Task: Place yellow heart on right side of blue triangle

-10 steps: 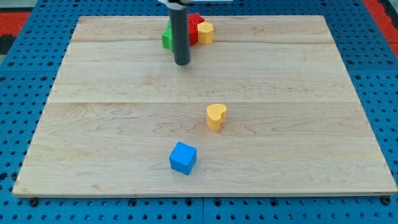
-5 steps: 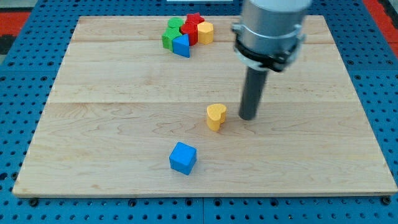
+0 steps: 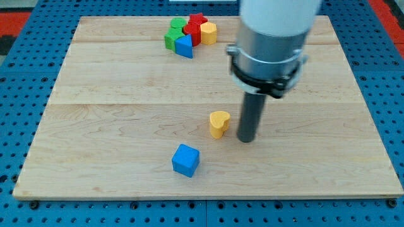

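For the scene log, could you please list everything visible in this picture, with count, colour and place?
Yellow heart: one, yellow, board's middle, just left of my tip.
Blue cube: one, blue, below the heart toward the view's bottom.
Blue triangle: one, blue, in the cluster at the view's top.
Green blocks: apparently two, green, left part of the cluster.
Red star: one, red, cluster's middle.
Yellow block: one, yellow, cluster's right end.
Wooden board: one, pale wood, on a blue pegboard.
My tip: one dark rod, apart from the heart.

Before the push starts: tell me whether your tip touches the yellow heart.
Apart. The camera view shows bare wood between my tip and the yellow heart.
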